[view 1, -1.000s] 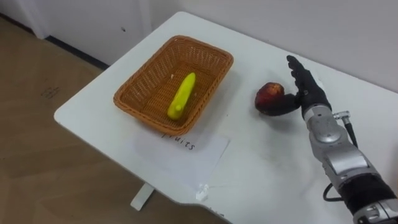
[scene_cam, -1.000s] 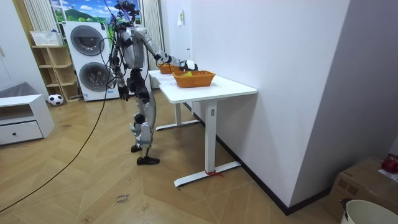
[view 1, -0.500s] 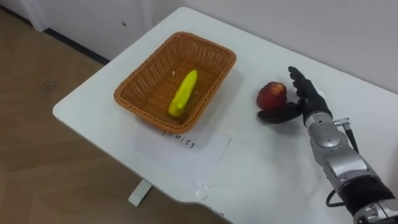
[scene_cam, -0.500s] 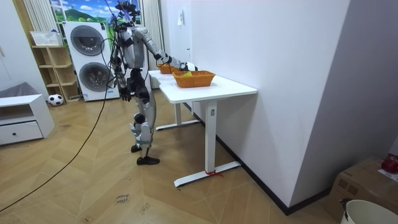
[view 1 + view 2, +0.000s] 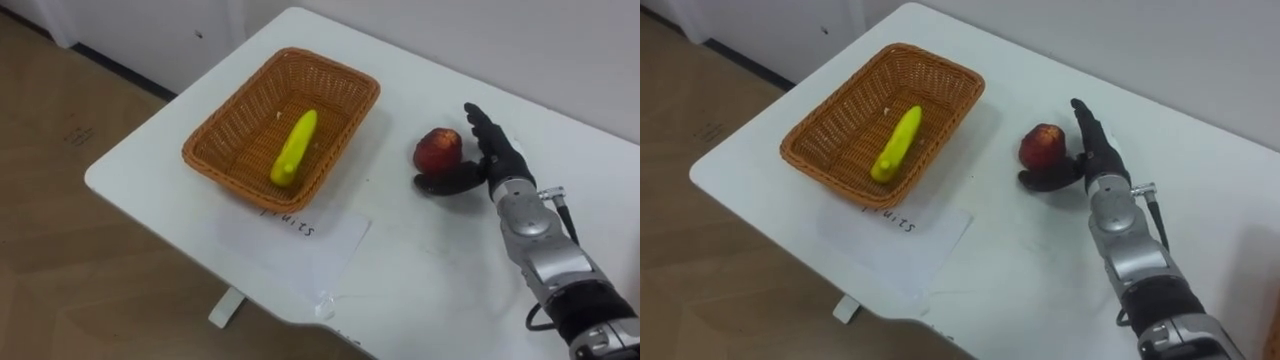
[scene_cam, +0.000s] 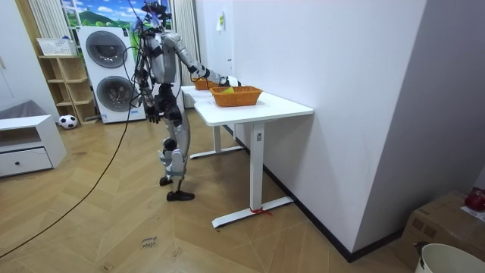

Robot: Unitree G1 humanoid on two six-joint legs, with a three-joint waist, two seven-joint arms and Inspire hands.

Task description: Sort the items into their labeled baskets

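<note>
A red apple [image 5: 438, 149] [image 5: 1042, 144] lies on the white table [image 5: 420, 260], to the right of a wicker basket [image 5: 232, 128] [image 5: 830, 121]. Inside the basket lies a yellow banana [image 5: 294, 149] [image 5: 897, 142]. My right hand [image 5: 488, 162] [image 5: 1092, 150] rests open beside the apple's right side, its fingers straight behind the fruit and its thumb under the near side. In the room view I stand at the table's long side, my right arm reaching over it, and my left hand [image 6: 151, 114] hangs by my hip.
A paper label [image 5: 290, 232] lies in front of the basket near the table's edge. A second basket [image 6: 201, 83] stands farther along the table. The table's left and near edges drop to the wooden floor. A wall runs behind the table.
The right hand has drawn back slightly from the apple, which now shows more fully. The view has shifted a little.
</note>
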